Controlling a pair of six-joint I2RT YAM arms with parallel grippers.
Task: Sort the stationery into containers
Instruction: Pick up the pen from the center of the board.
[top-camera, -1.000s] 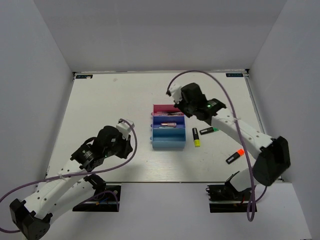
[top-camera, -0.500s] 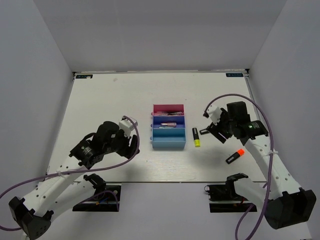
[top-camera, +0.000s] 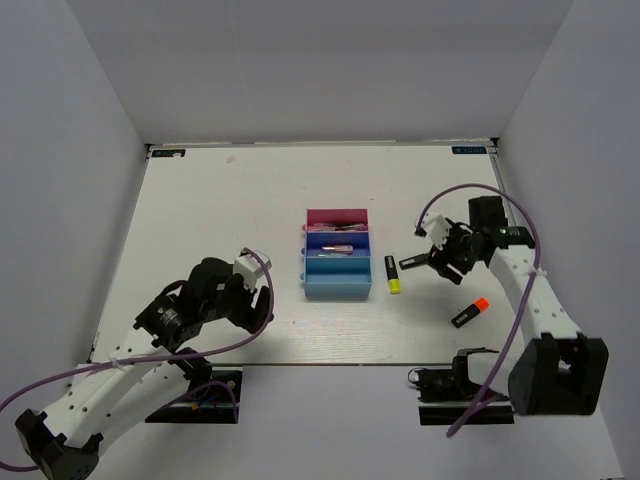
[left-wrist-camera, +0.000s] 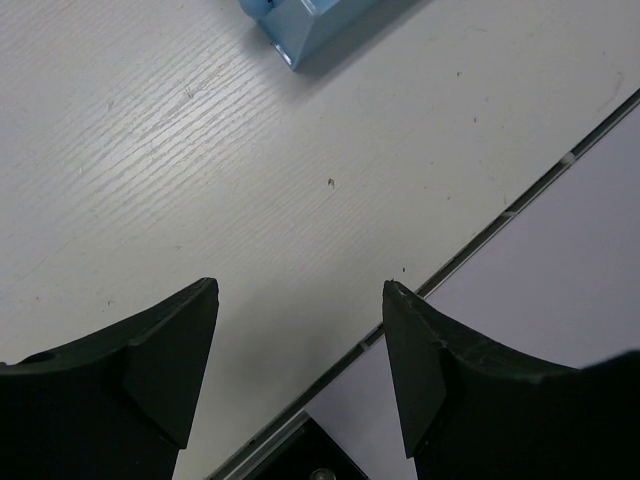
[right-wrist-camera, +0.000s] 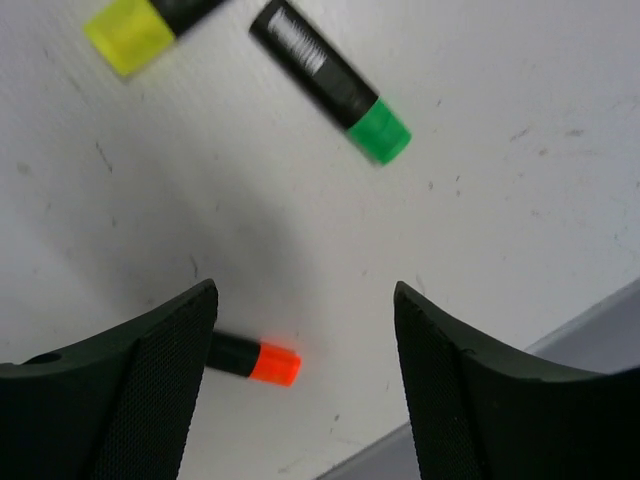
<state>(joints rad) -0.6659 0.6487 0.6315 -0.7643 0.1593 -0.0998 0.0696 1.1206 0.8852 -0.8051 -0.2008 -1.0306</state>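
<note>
Near the front edge, your left gripper (left-wrist-camera: 300, 295) hangs spread. Toward the right edge, your right gripper (right-wrist-camera: 305, 295) is spread over the orange-capped highlighter (right-wrist-camera: 256, 360), green-capped highlighter (right-wrist-camera: 330, 82) and yellow-capped highlighter (right-wrist-camera: 128, 30). Mid-table: light blue tray (top-camera: 337, 292), then dark blue tray (top-camera: 313, 242) holding a pink stick (top-camera: 338, 250), then magenta tray (top-camera: 337, 213), contents unclear

Yellow highlighter (top-camera: 392, 274), green highlighter (right-wrist-camera: 330, 80) and orange highlighter (top-camera: 469, 313) lie right of joined trays (top-camera: 337, 291).
</note>
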